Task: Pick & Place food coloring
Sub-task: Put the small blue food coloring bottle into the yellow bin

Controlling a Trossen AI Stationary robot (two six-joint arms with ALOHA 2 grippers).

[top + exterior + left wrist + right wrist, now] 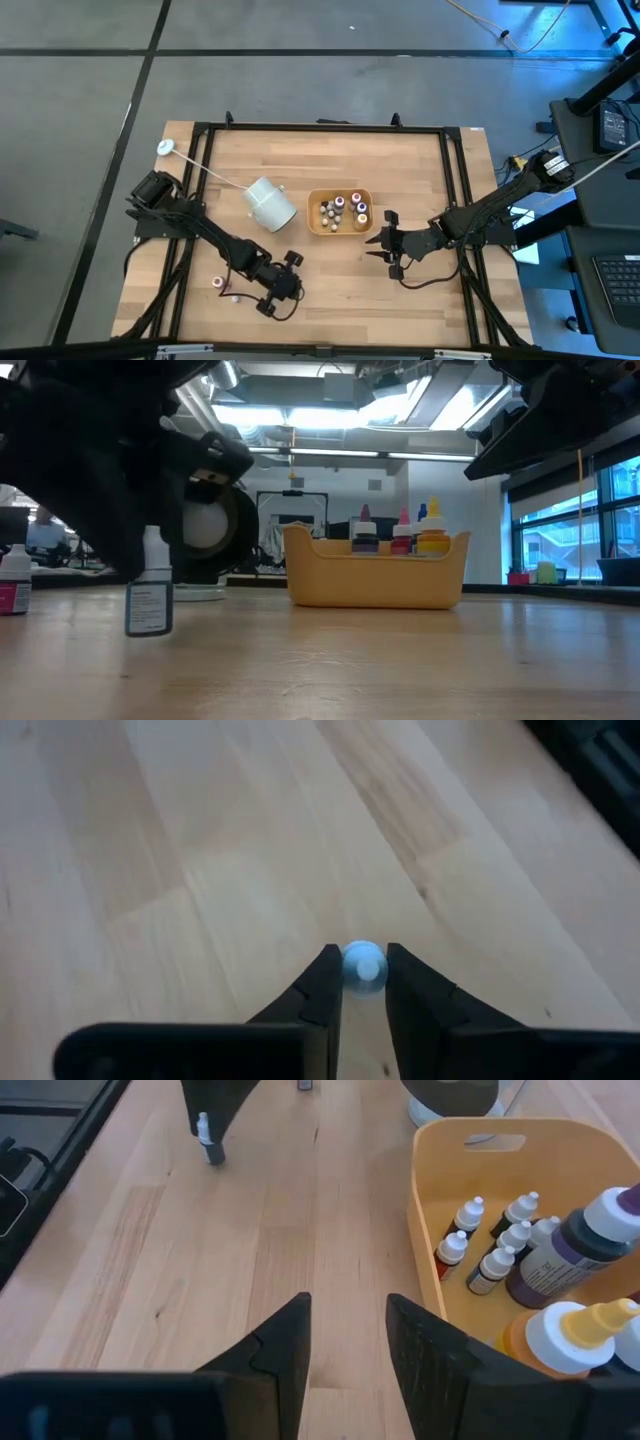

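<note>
The left gripper [268,303], low in the high view near the counter's [330,265] front edge, has its fingers closed tight on the white cap of a small food coloring bottle [149,597]; in the low view that bottle stands at the left of the frame, upright, its base on or just above the wood. To do this step well, lift straight up before travelling, keeping the bottle vertical so it does not slip from the narrow cap grip. Then carry it toward the orange tray [317,228] at the centre, clearing the wall before lowering among the bottles already inside. The right gripper [387,250] waits just right of the tray, fingers partly apart, holding nothing. Another bottle [219,283] stands at lower left.
</note>
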